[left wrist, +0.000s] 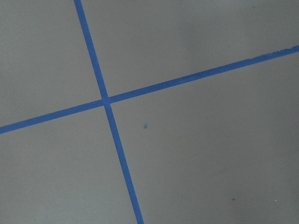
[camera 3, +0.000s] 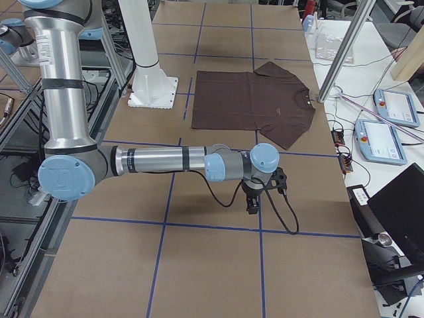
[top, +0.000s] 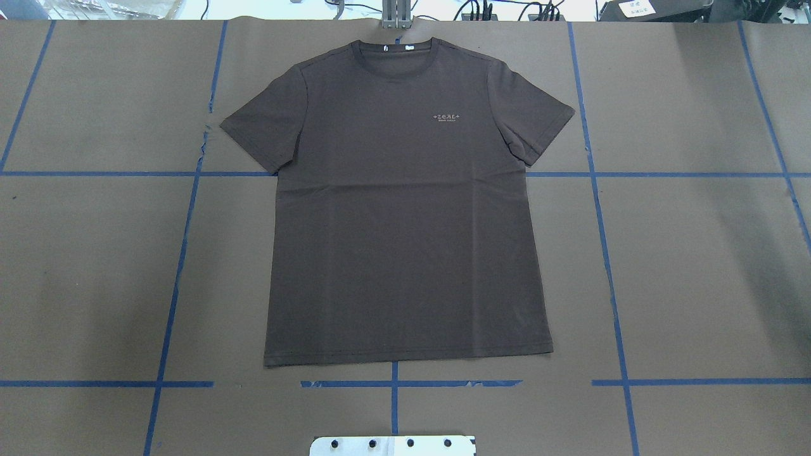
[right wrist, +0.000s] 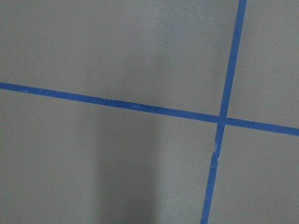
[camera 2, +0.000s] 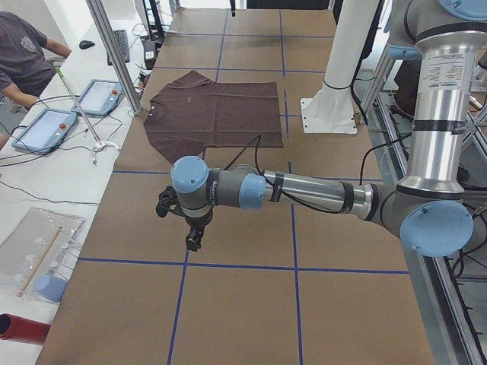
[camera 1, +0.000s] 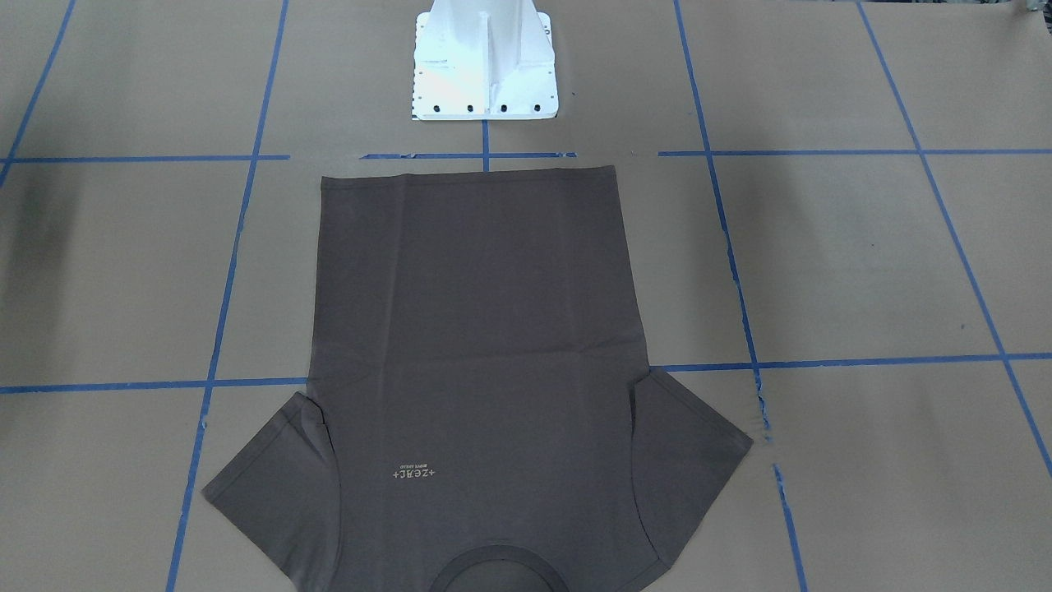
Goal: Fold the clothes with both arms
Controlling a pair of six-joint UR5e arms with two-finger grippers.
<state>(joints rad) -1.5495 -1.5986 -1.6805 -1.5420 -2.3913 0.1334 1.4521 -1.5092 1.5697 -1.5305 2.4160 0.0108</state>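
The dark grey-brown T-shirt (top: 405,215) lies flat and front up in the middle of the brown worktop (top: 697,266). Both short sleeves are spread out to the sides. Its ribbed collar (top: 394,60) is at the edge farthest from the robot, with small white neck tags (top: 397,47) showing inside it. The straight hem lies near the white pedestal base (camera 1: 485,74) but does not touch it. A tiny pale logo (top: 447,118) sits on the chest. A few shallow creases cross the body below the sleeves. Blue tape lines (top: 602,215) mark the worktop in a grid and pass under the shirt.

Neither arm touches the garment. The left arm (camera 2: 304,194) reaches out low over bare worktop, well apart from the shirt, with the left pincer (camera 2: 194,240) pointing down above the paper. The right arm (camera 3: 165,161) is stretched out the same way on the other side, its right pincer (camera 3: 252,203) also hanging downward above the paper. From these side views one cannot tell how wide either pincer stands. Each wrist view shows only brown paper and a crossing of blue tape.
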